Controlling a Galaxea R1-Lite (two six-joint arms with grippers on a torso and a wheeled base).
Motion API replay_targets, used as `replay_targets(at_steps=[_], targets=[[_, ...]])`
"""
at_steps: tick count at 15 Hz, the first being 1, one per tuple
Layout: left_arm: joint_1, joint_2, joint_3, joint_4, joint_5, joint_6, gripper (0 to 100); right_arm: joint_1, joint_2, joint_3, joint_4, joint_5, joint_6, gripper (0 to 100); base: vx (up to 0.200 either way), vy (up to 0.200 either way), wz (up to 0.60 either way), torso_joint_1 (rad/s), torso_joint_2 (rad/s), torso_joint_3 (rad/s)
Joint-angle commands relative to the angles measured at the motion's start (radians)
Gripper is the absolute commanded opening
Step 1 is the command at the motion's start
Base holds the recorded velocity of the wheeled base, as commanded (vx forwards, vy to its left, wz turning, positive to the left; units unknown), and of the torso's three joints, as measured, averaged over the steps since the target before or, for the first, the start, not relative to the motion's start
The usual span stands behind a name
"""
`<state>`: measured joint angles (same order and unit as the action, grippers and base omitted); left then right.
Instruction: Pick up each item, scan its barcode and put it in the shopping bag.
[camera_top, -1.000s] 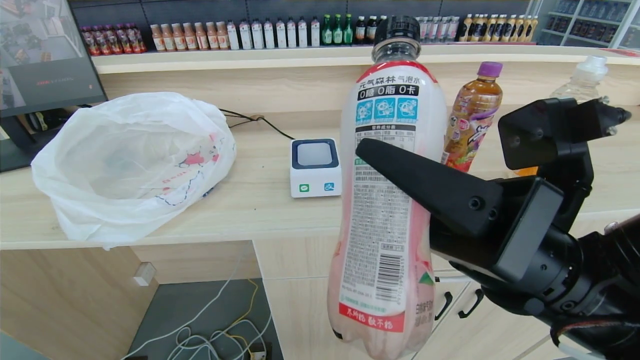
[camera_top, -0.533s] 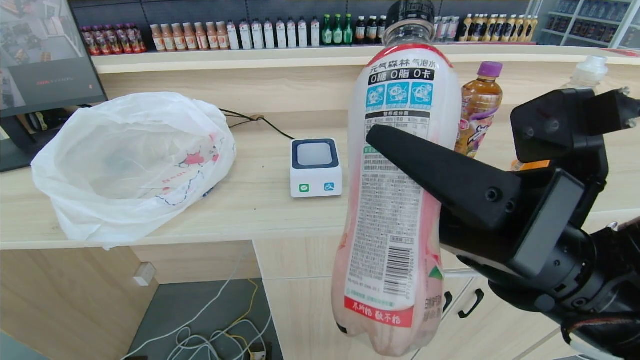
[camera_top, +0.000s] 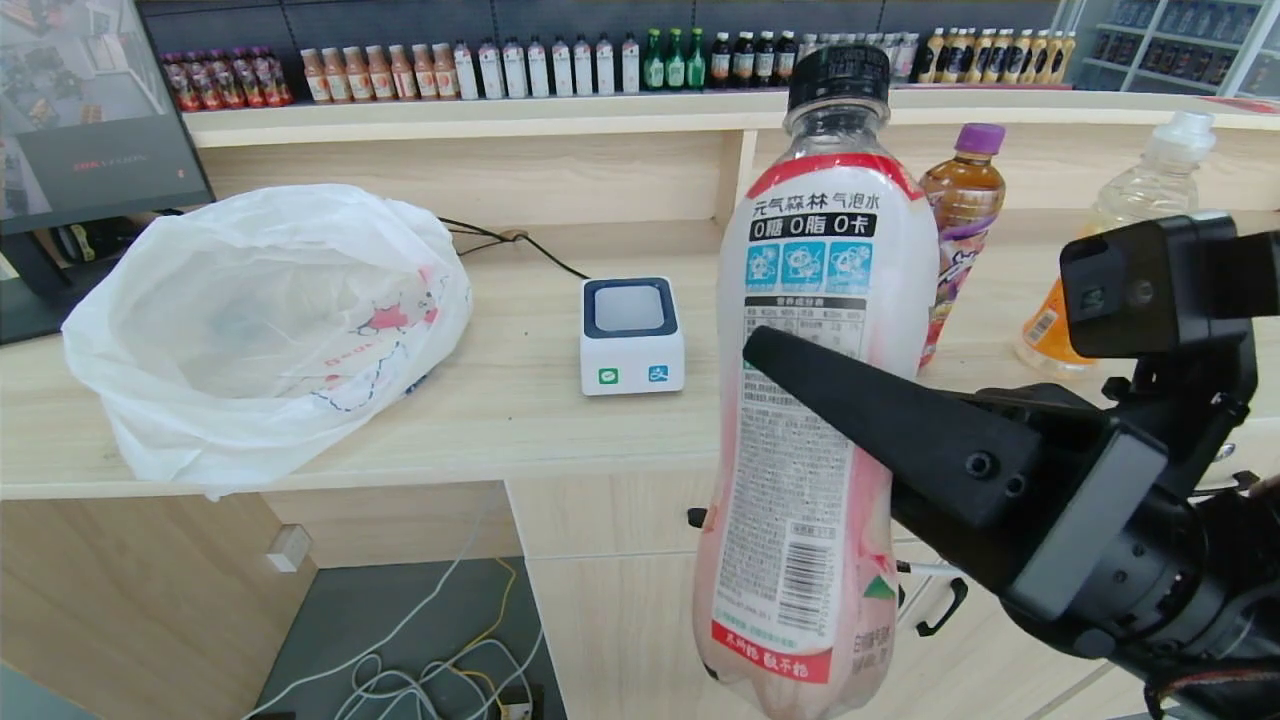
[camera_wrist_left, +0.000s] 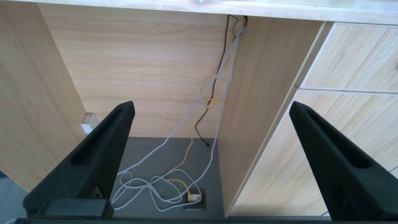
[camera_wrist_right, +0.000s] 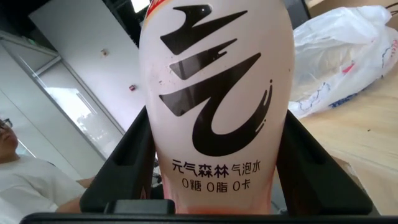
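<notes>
1. Worktop (camera_top: 520, 410) scene: one pink bottle (camera_top: 825, 250), black-capped, barcode low on its label, hangs upright right of the scanner (camera_top: 631, 335), with the right gripper (camera_top: 800, 385) jaws pinching it.
2. Two more stand farther right: a purple-capped bottle (camera_top: 962, 215) and a clear-capped bottle (camera_top: 1140, 195).
3. One white shopping bag (camera_top: 260, 320) lies left of the scanner.
4. Left gripper (camera_wrist_left: 211, 109) jaws are spread.

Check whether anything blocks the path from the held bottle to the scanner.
Nothing visible does. The bottle is upright in the right pincer; only bare counter lies between it and the scanner. The bag sits on the scanner's far side.
</notes>
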<state>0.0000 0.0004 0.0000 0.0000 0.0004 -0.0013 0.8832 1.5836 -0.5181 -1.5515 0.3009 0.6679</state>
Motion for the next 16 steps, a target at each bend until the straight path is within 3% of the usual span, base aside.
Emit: replay_targets(at_steps=[1,6,10,13,16], targets=[[0.0,0.0,0.0,0.0,0.001,0.0,100,-0.004,-0.028,0.044,-0.001,0.0,-0.019,0,0.0,0.0,0.0,0.0,0.0,0.0],[0.0,0.0,0.0,0.0,0.001,0.0,100,-0.092,-0.06,0.132,0.008,-0.002,-0.252,0,0.0,0.0,0.0,0.0,0.0,0.0],[0.0,0.0,0.0,0.0,0.0,0.0,100,-0.148,-0.1,0.115,0.031,-0.23,-0.392,0,0.0,0.0,0.0,0.0,0.0,0.0],[-0.002,0.0,0.0,0.0,0.0,0.006,100,-0.171,-0.114,0.081,0.044,-0.269,-0.504,0,0.0,0.0,0.0,0.0,0.0,0.0],[-0.002,0.0,0.0,0.0,0.0,0.004,100,-0.199,-0.137,0.127,0.036,-0.401,-0.691,0,0.0,0.0,0.0,0.0,0.0,0.0]])
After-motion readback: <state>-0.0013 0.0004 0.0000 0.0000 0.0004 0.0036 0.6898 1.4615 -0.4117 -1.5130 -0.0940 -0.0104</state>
